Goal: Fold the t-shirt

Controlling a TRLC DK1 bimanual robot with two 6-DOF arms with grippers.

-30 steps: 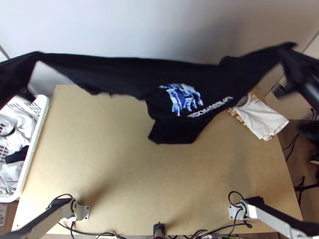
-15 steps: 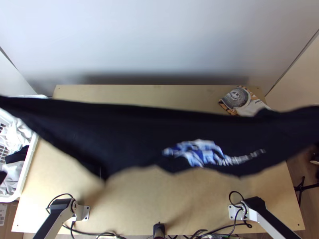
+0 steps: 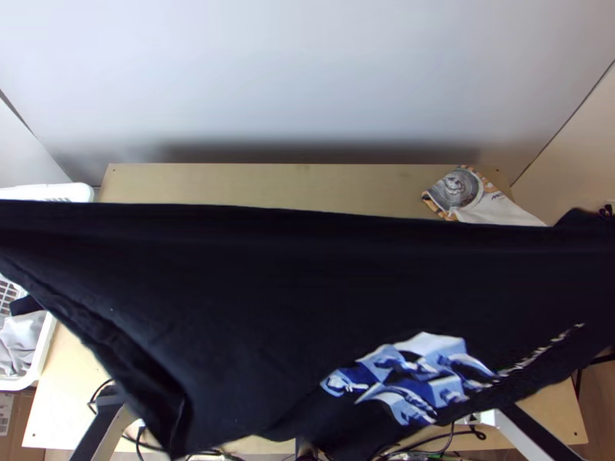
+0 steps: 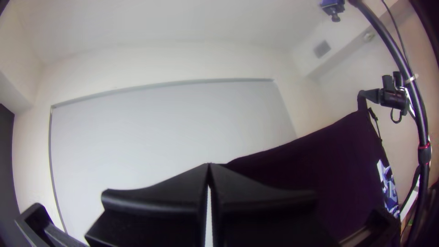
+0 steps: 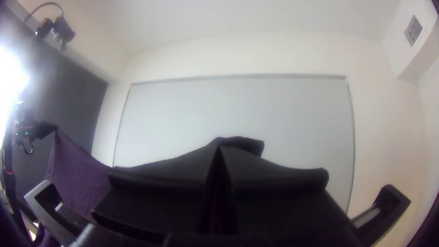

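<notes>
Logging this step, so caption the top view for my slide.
Black t-shirt with a blue-and-white print stretched wide above the wooden table, white basket at left.

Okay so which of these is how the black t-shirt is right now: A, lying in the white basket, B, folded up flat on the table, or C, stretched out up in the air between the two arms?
C: the black t-shirt hangs in a wide span, held at its upper corners.
</notes>
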